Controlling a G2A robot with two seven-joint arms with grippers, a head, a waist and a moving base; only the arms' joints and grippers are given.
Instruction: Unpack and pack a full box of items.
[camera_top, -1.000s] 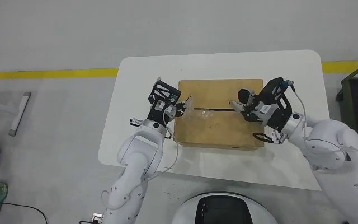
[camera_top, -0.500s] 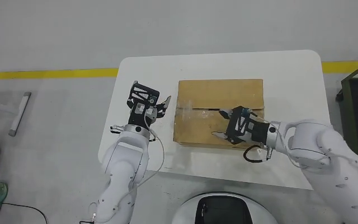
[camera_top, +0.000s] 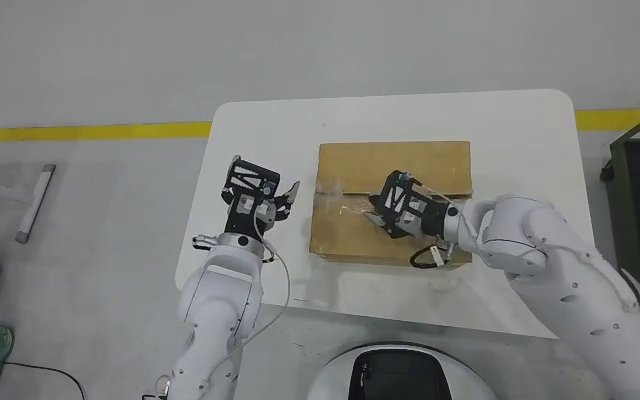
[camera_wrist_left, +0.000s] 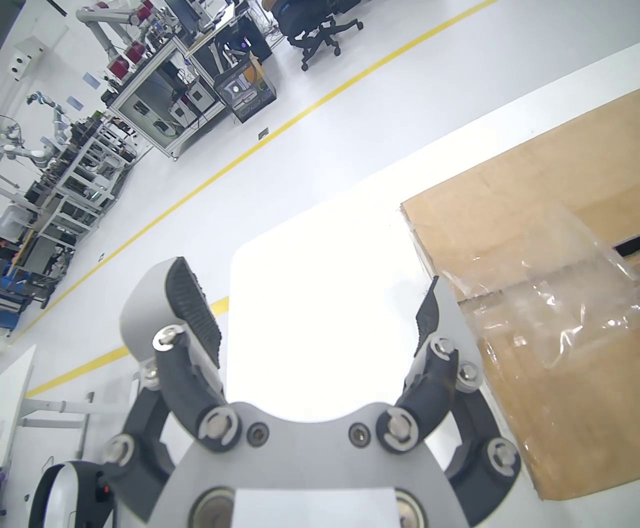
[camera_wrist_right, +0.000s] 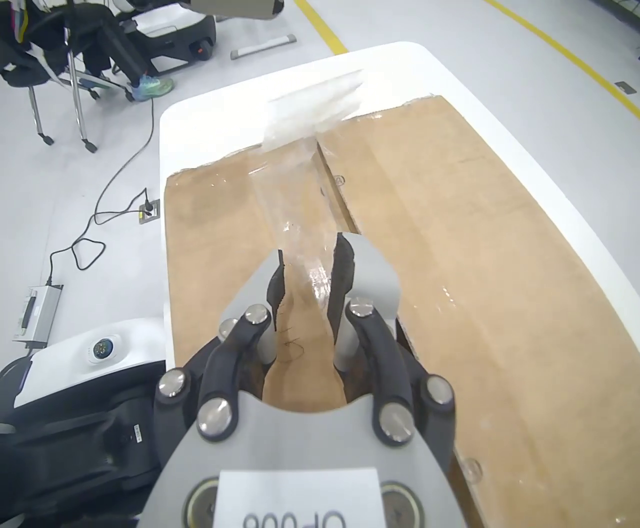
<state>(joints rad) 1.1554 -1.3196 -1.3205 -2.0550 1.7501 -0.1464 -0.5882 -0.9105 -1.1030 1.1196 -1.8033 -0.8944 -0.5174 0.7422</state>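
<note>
Left gripper, fingers spread and empty, hangs over the table at the box's 9 o'clock. The closed box sits mid-table. Right gripper, in from 4 o'clock, pinches the seam's 1 clear tape strip. Pulled too steeply, the thin film may tear or slip, leaving the flaps sealed.

Matt cardboard box, glossy clear tape

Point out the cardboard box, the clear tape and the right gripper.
cardboard box (camera_top: 400, 165): top view, bare part of one top flap.
clear tape (camera_wrist_right: 292, 200): right wrist view, the stretched strip above the seam.
right gripper (camera_wrist_right: 311, 267): right wrist view, midway between its fingertips, closed on the clear tape.
</note>
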